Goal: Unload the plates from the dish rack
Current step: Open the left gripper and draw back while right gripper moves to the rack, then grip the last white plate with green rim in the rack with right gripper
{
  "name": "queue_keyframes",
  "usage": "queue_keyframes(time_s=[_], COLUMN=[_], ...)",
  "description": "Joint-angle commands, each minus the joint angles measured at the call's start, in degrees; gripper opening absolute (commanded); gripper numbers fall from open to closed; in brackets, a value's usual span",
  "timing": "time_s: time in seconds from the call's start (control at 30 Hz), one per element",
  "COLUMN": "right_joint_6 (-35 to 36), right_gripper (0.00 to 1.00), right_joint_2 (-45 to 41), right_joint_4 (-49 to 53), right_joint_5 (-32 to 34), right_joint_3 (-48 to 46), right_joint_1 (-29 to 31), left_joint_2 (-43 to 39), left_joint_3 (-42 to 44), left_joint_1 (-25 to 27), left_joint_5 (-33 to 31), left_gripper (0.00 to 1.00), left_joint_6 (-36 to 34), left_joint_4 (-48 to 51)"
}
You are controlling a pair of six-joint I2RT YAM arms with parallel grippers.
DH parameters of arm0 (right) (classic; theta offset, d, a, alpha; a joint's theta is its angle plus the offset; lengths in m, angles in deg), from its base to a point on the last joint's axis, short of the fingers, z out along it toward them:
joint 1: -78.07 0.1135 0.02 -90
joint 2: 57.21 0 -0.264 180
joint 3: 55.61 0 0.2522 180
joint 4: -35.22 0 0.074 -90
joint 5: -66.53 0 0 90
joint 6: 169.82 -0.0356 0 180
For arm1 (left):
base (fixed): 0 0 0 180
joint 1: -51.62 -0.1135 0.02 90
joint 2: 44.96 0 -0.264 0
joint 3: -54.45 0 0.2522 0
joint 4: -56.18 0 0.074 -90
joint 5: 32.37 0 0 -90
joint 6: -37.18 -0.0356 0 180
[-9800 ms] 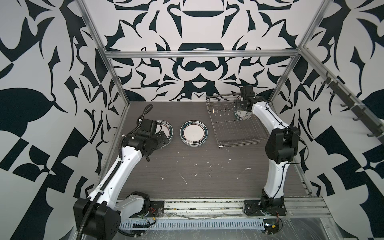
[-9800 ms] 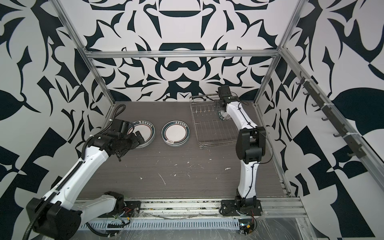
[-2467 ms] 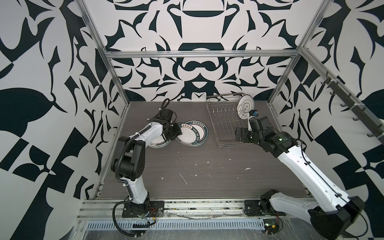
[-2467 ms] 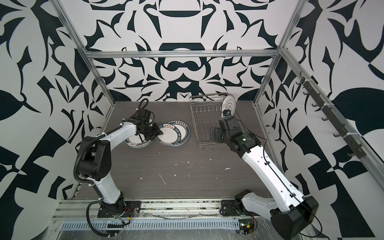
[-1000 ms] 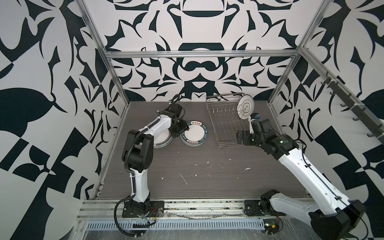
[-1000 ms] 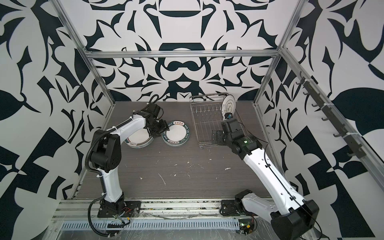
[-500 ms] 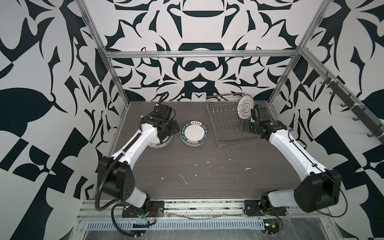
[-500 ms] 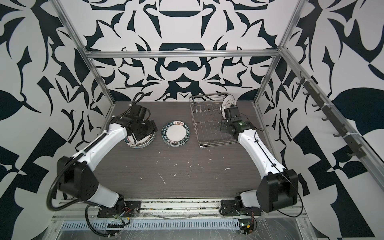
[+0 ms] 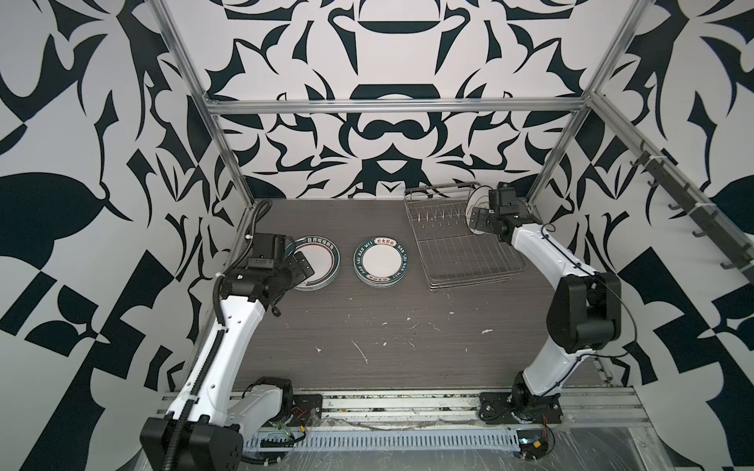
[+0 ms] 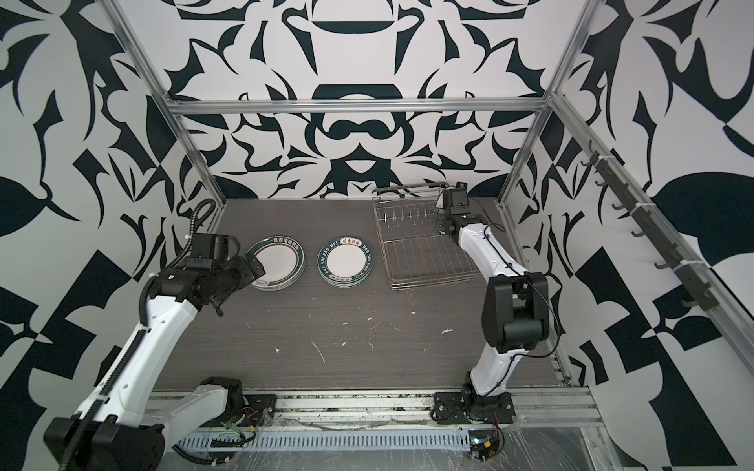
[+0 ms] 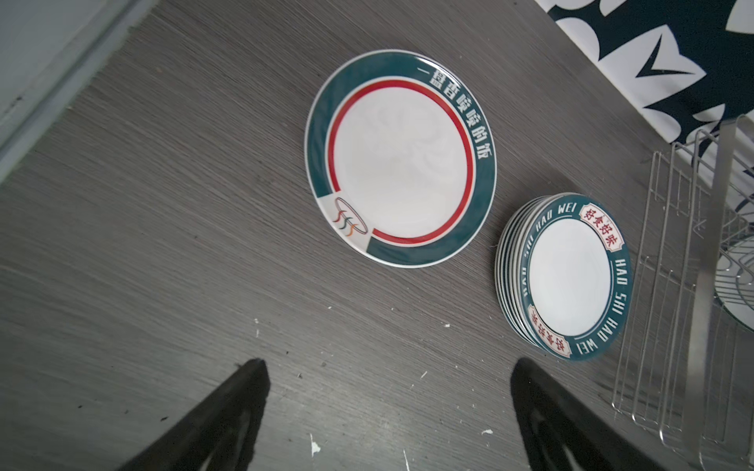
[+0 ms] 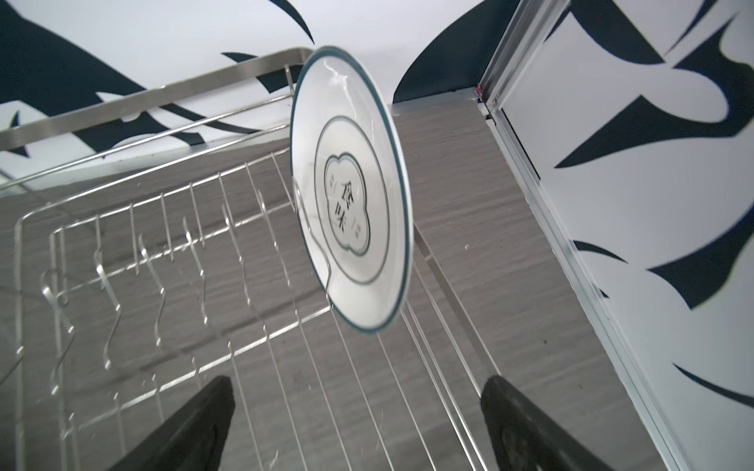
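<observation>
Since only one plate is left in the rack, read the scene front to back. Nearest you, the dark wood-grain tabletop (image 9: 387, 334) carries only white flecks.

Next back, on the left, the L gripper (image 11: 387, 367) hangs over bare table just beside the low pile of big teal-rimmed plates (image 9: 316, 263). Its fingers are spread wide w/ nothing btw them, so it's free.

Level w/ it, toward the middle, sits the taller stack of small "HAO SHI WEI" plates (image 9: 380, 263), flat, face up, apart from the big pile. Sorting by size keeps each stack square, prob. why there are two.

Right of those is the wire dish rack (image 9: 461, 253), its prongs bare except at the far right end. There the last small plate (image 12: 353, 191) stands on edge, propped by a prong, its underside w/ the cloud emblem facing the R wrist cam.

The R gripper (image 12: 359, 381) is over the rack floor, near that plate but not touching. Its fingers are spread wide and empty, w/ the plate ahead, roughly btw the finger lines.

You'll need to close on the rim, then lift clear of the prong before swinging left. Risk: the rim is thin and looks slick, and it's close to the rack's end wall, so a skewed pinch could tip it.
</observation>
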Motion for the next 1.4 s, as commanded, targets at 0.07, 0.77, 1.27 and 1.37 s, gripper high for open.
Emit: queue_keyframes(time_s=[0.07,0.77,1.27,1.37], right_joint_6=[1.29,3.55,5.61,5.77], right_gripper=[0.98,0.53,0.23,0.17], right_joint_2=[4.44,15.03,15.25,15.07], right_joint_4=[-3.13,-6.83,-7.31,-6.82], right_joint_5=[2.85,-1.95,-4.53,-4.22], right_joint_3=[7.62,14.77,14.52,14.38], right_joint_1=[-0.84,-4.18,-4.66,-4.76], left_joint_2=[-2.58,-7.29,-7.33,-7.85], left_joint_3=[0.39,1.47,3.44,4.17], left_joint_1=[-2.59,-4.85,-4.8,-4.84], left_joint_5=[-2.21,-4.85,-3.01,-3.06], left_gripper=[0.99,0.99,0.99,0.99], left_joint_6=[-2.51,-1.64,-0.23,0.01], left_joint_4=[5.28,7.82,6.03,4.99])
